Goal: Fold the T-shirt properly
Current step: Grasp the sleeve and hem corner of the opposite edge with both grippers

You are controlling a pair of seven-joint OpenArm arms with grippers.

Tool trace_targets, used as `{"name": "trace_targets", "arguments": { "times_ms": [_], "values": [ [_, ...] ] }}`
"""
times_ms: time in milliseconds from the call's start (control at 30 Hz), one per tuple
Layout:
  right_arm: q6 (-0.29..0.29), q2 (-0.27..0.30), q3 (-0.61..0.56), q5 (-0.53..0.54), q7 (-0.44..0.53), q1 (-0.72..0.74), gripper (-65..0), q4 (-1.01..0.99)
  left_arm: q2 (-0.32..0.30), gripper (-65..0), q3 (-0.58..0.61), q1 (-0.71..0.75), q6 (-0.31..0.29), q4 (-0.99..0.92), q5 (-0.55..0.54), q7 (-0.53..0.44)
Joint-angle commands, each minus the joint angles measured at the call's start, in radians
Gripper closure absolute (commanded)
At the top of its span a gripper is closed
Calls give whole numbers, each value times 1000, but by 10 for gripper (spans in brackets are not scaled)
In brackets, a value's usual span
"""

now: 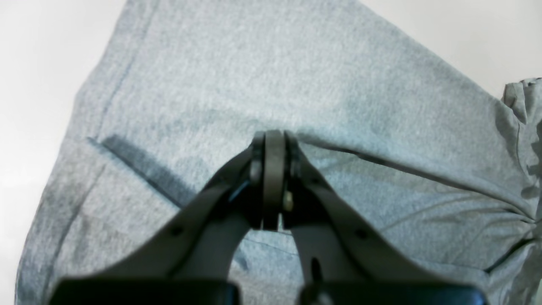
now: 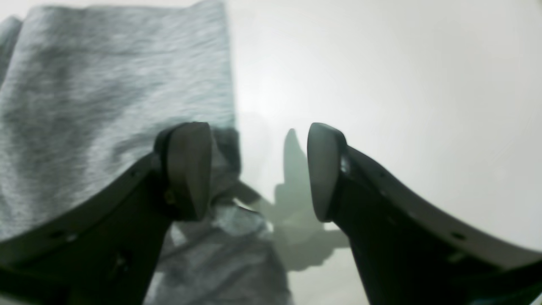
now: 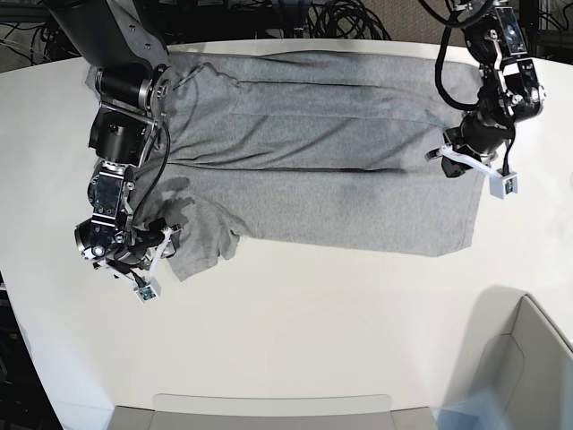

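- Left gripper [image 1: 274, 140] has its jaws pressed together, empty, well above the T-shirt [image 3: 331, 161] cloth; in the left wrist view a fold line runs away from the tips to both sides.
- Right gripper [image 2: 258, 169] stands spread wide, with nothing between its pads; one fingertip [image 2: 188, 165] sits over the cloth's edge and the other over bare table.
- Heather-grey and plain on the side that shows, the T-shirt lies spread lengthwise across the far half of the table [image 3: 313, 331], folded along its length so one long crease runs through the middle.
- In the base view a sleeve [image 3: 204, 240] sticks out crumpled at the near left corner, just beside the right gripper.
- Its opposite end lies flat under the left arm, at that view's right.
- White and smooth, the table has a rounded outline, and the grippers cast soft shadows on it.
- At the near right corner stands a pale bin [image 3: 515, 372], well apart from the garment.
- A flat grey panel [image 3: 269, 412] lies along the near edge of the table.
- Beyond the far edge the room is dark, with black cables [image 3: 349, 18] bundled behind the table.
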Motion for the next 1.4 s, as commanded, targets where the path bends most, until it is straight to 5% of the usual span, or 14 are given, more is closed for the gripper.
{"name": "trace_targets", "arguments": {
  "times_ms": [0, 333, 467, 633, 867, 1100, 1367],
  "values": [
    [-3, 5, -3, 29, 29, 42, -355, -5, -7, 0, -7, -8, 1, 15, -3, -12],
    [-5, 5, -4, 60, 33, 62, -355, -141, -10, 0, -7, -66, 1, -14, -3, -6],
    [-5, 5, -4, 60, 33, 59, -355, -150, -15, -114, -7, -127, -4, -57, -3, -8],
    [-5, 9, -4, 58, 29, 58, -355, -150, -127, -234, 3, -316, -13, -278, -3, -18],
    [-5, 11, -4, 55, 27, 58, -355, -150, -303, -234, 211, -565, -305, -707, 53, -129],
    [-6, 11, -4, 55, 27, 53, -355, -150, -323, -235, 374, -668, -469, -997, 177, -310],
    [-8, 11, -3, 53, 27, 51, -355, -150, -323, -236, 372, -674, -524, -1065, 177, -405]
  ]
}}
